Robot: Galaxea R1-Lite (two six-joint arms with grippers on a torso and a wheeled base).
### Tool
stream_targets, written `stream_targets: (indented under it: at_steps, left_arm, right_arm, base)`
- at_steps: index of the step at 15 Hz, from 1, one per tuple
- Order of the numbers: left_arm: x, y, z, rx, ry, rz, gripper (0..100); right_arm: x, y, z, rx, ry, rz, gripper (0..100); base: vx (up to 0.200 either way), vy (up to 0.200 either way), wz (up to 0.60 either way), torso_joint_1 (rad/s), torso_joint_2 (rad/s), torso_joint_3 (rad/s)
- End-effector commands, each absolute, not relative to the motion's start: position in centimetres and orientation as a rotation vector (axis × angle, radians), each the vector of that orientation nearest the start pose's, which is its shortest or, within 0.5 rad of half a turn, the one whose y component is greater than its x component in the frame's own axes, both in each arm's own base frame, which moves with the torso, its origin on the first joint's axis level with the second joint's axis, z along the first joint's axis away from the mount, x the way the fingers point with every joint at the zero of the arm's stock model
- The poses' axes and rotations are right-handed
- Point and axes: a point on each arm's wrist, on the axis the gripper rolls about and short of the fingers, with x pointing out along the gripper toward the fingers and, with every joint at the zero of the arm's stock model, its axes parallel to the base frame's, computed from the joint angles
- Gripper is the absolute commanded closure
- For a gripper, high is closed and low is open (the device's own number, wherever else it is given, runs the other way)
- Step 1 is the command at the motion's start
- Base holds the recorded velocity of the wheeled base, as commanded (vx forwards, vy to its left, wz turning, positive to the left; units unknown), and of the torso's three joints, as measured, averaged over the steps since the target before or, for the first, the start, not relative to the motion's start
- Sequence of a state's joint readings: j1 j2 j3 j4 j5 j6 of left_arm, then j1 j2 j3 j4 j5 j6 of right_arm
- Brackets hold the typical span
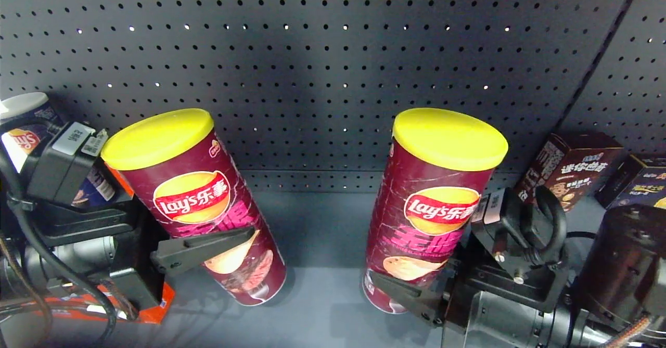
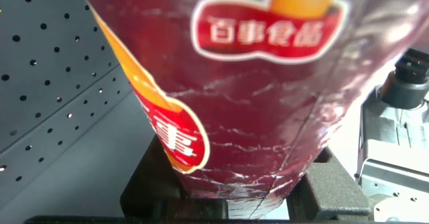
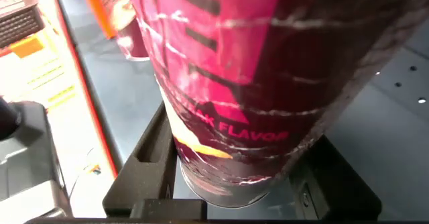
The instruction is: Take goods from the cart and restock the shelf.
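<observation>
**Although Goods Stood at the Shelf [image 1: 322, 244], Release Was Outstanding**

While the inspection was made, each arm was at the shelf with one maroon, yellow-lidded crisp can. The left hand [image 1: 229, 252] was clamped on the left can [image 1: 192, 197] about its lower half, with one finger lying across the printed front. That can was tilted, its lid leaning toward the robot's left and its base down near the shelf floor. Whether the base touched the floor could not be told. The right hand [image 1: 398, 288] was clamped low on the right can [image 1: 429, 207], which stood nearly upright. It was well apart from the left can, with bare shelf floor between them. In the right wrist view its base sat between the fingers, close above the floor, and contact there could not be confirmed either.

Other stock was noted on the same shelf. A white-lidded can [image 1: 23, 121] stood at the far left, behind the left arm. Brown boxes [image 1: 570, 166] stood at the far right, against the pegboard back [image 1: 333, 51].

Assessment: carriage from the cart appeared complete for these two cans, and both were over their places. Outstanding, in my judgement, were righting the left can, seating both bases flat, opening the hands, and drawing the arms clear without knocking the tall cans over. How much stock waited in the cart could not be judged.
</observation>
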State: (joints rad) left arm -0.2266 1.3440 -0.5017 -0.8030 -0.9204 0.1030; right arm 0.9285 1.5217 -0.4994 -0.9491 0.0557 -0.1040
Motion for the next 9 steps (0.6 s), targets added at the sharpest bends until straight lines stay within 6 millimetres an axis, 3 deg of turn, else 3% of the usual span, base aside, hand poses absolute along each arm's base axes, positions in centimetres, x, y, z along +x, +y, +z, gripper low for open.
stream_targets:
  at_steps: [1, 9]
  left_arm:
    - [18.9, -6.2, 20.8, 0.077, -0.019, -1.150, 100]
    - [18.5, -7.3, 20.9, 0.079, -0.023, -1.146, 100]
  right_arm:
    - [13.9, 19.3, 17.2, -0.135, 0.039, 1.002, 100]
    - [14.0, 19.4, 13.5, -0.145, 0.066, 1.015, 100]
  base:
    - [0.000, 0.000, 0.00, 0.000, 0.00, 0.000]
    - [0.000, 0.000, 0.00, 0.000, 0.00, 0.000]
